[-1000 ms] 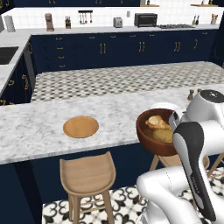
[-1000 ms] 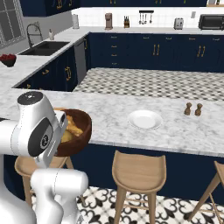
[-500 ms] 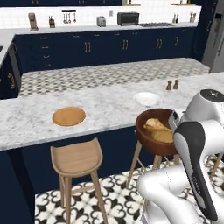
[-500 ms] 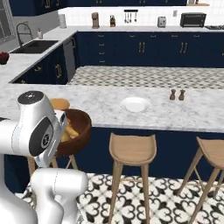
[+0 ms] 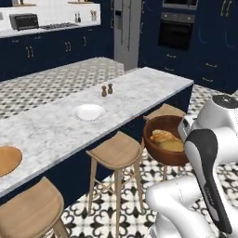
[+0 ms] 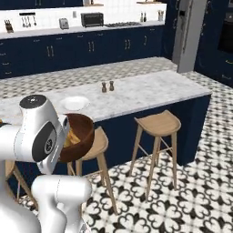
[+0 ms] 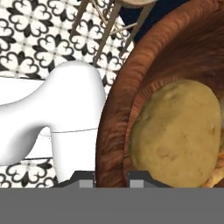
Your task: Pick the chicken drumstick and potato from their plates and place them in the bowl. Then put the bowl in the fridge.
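My gripper [image 7: 111, 178] is shut on the thick rim of the dark reddish-brown bowl [image 5: 160, 155], holding it in the air off the island's edge, above a stool. The rim [image 7: 114, 113] runs between the two fingertips [image 7: 86, 180]. Inside the bowl lie the smooth tan potato [image 7: 177, 131] and the lumpy golden drumstick [image 5: 160, 135]. From the right the bowl [image 6: 79, 136] is partly covered by my arm. The white plate [image 5: 89, 111] and the tan wooden plate [image 5: 7, 160] sit bare on the marble island. The grey fridge [image 5: 128, 30] stands at the back, doors shut.
Salt and pepper shakers [image 5: 107, 89] stand on the island [image 5: 148, 86] past the white plate. Wooden stools [image 6: 157, 125] line its near side over a patterned tile floor. Navy cabinets and a built-in oven [image 5: 179, 30] flank the fridge [image 6: 189, 32].
The whole picture has shifted: the base has swung right along the island, bringing the fridge and oven into view. The bowl stays held by its rim with both foods inside.
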